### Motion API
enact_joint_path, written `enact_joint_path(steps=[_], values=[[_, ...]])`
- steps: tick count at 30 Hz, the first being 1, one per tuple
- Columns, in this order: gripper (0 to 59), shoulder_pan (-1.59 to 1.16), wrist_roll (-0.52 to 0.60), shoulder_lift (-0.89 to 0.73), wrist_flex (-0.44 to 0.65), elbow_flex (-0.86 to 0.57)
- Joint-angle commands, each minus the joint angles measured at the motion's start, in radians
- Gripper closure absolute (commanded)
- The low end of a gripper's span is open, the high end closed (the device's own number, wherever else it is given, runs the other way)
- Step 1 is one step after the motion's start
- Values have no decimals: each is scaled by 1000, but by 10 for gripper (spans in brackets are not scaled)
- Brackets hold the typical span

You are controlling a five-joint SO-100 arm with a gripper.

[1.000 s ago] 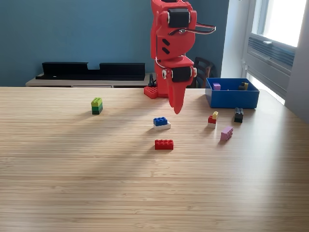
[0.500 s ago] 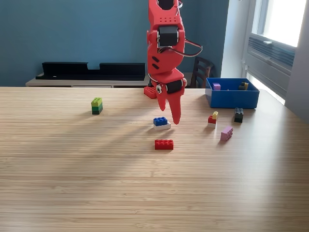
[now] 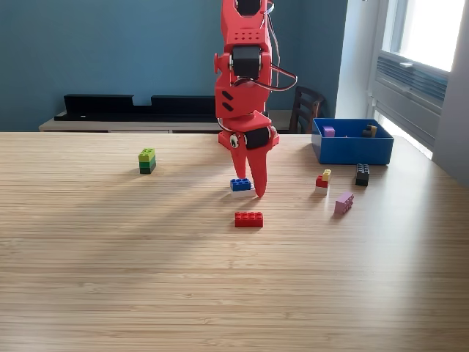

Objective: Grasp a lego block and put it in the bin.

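My red gripper [image 3: 249,177] points straight down over the middle of the table. Its long finger [image 3: 258,180] has its tip at the table, just to the exterior view's right of a blue lego block [image 3: 239,184]. The other jaw looks swung up and out to the left, so the gripper reads as open with nothing held. A red block [image 3: 249,218] lies nearer the camera. The blue bin [image 3: 352,150] stands at the back right with a few blocks inside.
A lime-and-green stack [image 3: 147,160] stands at the left. A red-and-yellow block [image 3: 322,178], a black block [image 3: 362,174] and a pink block [image 3: 344,202] lie in front of the bin. A long black tray [image 3: 139,107] and a chair [image 3: 306,110] are behind the table.
The gripper has come down and moved left, from above the table to beside the blue block. Its jaws have parted. The white piece under the blue block is still visible.
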Motion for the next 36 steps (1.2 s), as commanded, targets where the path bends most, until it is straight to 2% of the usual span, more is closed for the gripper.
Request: enact_joint_path(steps=[1, 8, 11, 15, 21, 25, 32, 34, 36], values=[[330, 26, 11, 74, -31, -2], [373, 63, 15, 74, -55, 2], [432, 66, 18, 74, -71, 6], [585, 69, 46, 74, -83, -6], [586, 66, 104, 74, -51, -77], [586, 63, 170, 63, 123, -268], [586, 11, 311, 55, 537, -776], [586, -41, 337, 54, 627, -865], [586, -115, 359, 54, 667, -890]])
